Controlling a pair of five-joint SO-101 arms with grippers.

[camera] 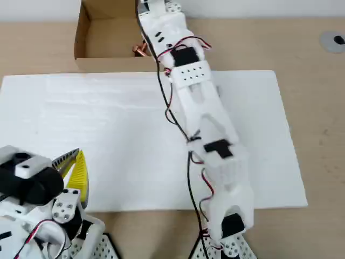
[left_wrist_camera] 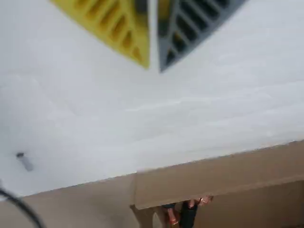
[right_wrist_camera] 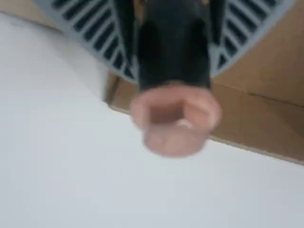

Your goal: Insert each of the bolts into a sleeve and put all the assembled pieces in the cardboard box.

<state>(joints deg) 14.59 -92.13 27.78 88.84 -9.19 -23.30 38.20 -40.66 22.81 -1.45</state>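
The desk [camera: 318,108] carries a white sheet [camera: 108,135], and the cardboard box [camera: 81,38] stands at the desk's far edge. The right hand [camera: 143,44] hangs by the box's far right corner, clamped on a black sleeve [right_wrist_camera: 173,52] with a copper bolt [right_wrist_camera: 175,118] seated in it. The left hand [camera: 75,167] rests near the desk's near-left corner, its fingers together and empty. The step in hand looks like depositing the piece. The next move calls for getting clear over the box floor, then letting go.

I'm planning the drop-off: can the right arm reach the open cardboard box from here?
Probably yes. The right gripper, shut on the black sleeve with the copper-coloured bolt in it, sits at the rim of the open brown cardboard box, and nothing visible blocks the opening.
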